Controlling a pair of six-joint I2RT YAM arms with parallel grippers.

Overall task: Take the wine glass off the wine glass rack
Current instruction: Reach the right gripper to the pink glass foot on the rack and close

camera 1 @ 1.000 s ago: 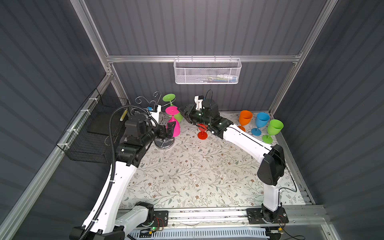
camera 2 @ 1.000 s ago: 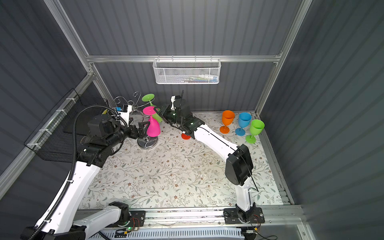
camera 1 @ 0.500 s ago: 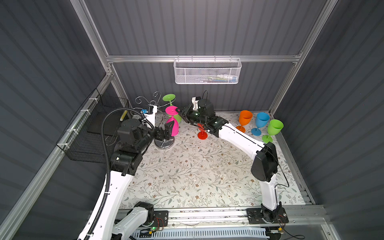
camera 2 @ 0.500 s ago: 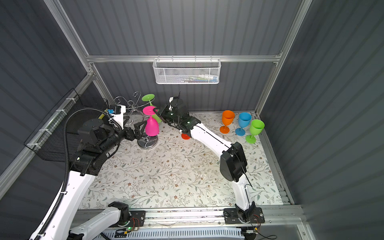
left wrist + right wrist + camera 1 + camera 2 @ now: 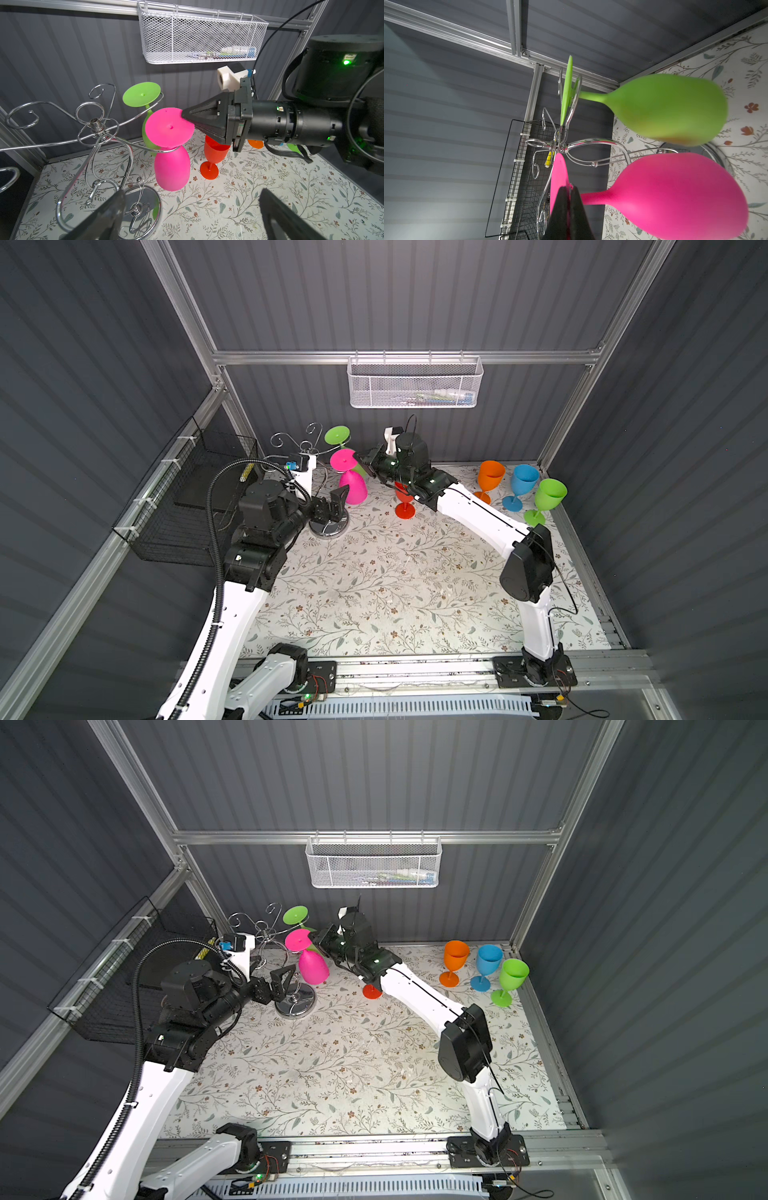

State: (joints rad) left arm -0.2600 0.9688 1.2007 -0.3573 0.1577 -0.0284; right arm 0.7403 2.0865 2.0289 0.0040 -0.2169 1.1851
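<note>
The floral counter (image 5: 374,580) fills the floor of the cell. A black basket (image 5: 195,506) hangs on the left wall and a white basket (image 5: 413,383) on the back rail.

The rack (image 5: 330,527) stands at the counter's rear left on its mirror base, with its scroll arms spread at the top. The pink glass (image 5: 352,488) hangs upside down from one arm on the right side: its foot rests above the wire loop, its stem passes through the loop, and its bowl hangs below, clear of the counter. A green glass (image 5: 336,434) hangs the same way from the next arm, nearer the back wall.

A red glass (image 5: 405,506) stands upright just right of the pink glass, partly under the right arm. An orange glass (image 5: 490,479), a blue glass (image 5: 523,483) and a second green glass (image 5: 548,495) stand upright in the rear right corner.

The right hand (image 5: 186,117) reaches in level from the right, and its jaws are closed, pinching the rim of the pink glass's foot. The left hand (image 5: 330,506) is low by the rack's stem, with its jaws spread wide and holding nothing.
</note>
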